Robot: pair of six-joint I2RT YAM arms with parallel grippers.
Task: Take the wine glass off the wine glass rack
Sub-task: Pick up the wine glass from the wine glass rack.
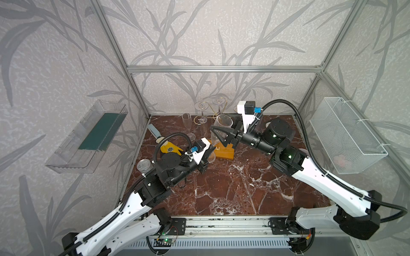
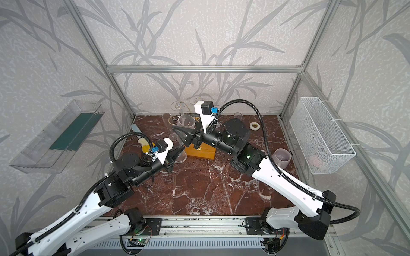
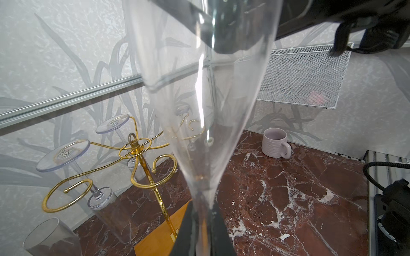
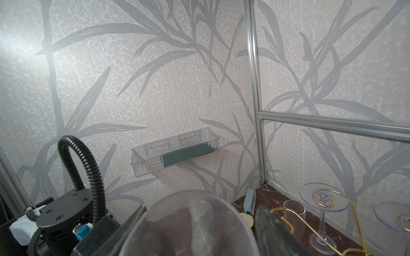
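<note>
The left gripper (image 3: 203, 218) is clamped narrowly on the thin stem of a clear wine glass (image 3: 199, 110), a tall flute. The glass's long axis runs close to vertical, with its foot low by the left fingers and its open rim pointing up. The right gripper (image 4: 199, 221) reaches in near the rim. Its jaws stand wide on either side of the bowl, and it is unclear whether they press on it. The glass is held in the air just beside the gold wine glass rack (image 3: 133, 146), above its orange wooden base. Three more glasses (image 3: 63, 154) hang upside down from the rack's curled arms, feet upward. A pale mug (image 3: 275, 143) sits well apart on the red marble table (image 1: 221, 188).
</note>
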